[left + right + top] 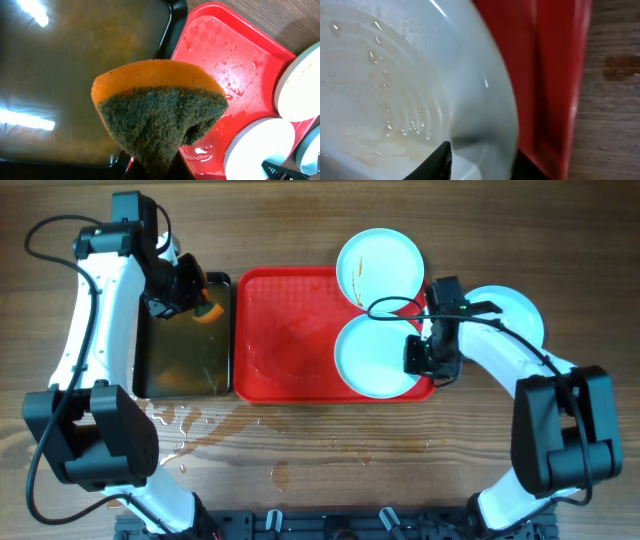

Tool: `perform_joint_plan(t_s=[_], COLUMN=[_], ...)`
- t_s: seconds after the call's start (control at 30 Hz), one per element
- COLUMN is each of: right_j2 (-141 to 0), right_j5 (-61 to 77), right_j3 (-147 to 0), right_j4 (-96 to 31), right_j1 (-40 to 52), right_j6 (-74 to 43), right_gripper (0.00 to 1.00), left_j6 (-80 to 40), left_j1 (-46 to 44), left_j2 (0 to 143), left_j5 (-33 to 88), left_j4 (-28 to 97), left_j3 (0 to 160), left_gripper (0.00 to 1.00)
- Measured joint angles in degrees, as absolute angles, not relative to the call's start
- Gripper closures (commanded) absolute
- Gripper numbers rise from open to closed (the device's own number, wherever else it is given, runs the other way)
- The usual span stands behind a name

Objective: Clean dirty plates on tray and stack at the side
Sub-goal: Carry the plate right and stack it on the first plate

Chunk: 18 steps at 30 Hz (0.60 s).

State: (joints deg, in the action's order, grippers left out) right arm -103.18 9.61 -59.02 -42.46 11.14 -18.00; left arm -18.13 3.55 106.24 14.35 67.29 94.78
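The red tray [290, 340] lies mid-table. One plate [370, 360] lies in its right end. My right gripper [425, 357] is closing on that plate's right rim, one finger on the wet inside and one under the rim [485, 160]. A second plate [380, 265] with orange-brown streaks overlaps the tray's far right corner. A third plate [510, 310] lies on the table to the right, partly hidden by my right arm. My left gripper [185, 290] is shut on an orange and dark green sponge [160, 110] above the black tray's right side; the sponge hides its fingertips.
A black tray [185, 340] of brownish water sits against the red tray's left side and also shows in the left wrist view [75, 75]. Water puddles [190, 420] and brown drops [350, 448] lie on the wooden table in front of the trays.
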Motion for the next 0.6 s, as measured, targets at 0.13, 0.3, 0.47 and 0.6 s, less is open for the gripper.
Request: perform_joint_plan(t_s=[0.13,0.3,0.47,0.6], right_j2=[-104.05,-104.68,-100.38,-88.90], right_j5=[10.26,12.32,15.46,11.31], right_j3=[-59.53,-60.58,-60.55,-60.53], right_j4=[-41.15,-39.75,-39.92,-39.90], right_j1=[14.31,16.64,17.34,18.13], right_j6=[-16.58,-16.62,-16.58,-18.48], right_gripper=[0.96,0.96,0.96,0.96], left_j6=[-18.13,-18.13,-18.13,-18.13], left_j1=[3.55,3.55,3.55,3.55], left_j2=[106.24,106.24,106.24,106.24], left_j5=[14.37,14.37,14.37,14.35], left_j4=[67.26,67.16,66.83,66.83], left_j3=[94.78,94.78,94.78,94.78], left_gripper=[0.96,0.96,0.96,0.96])
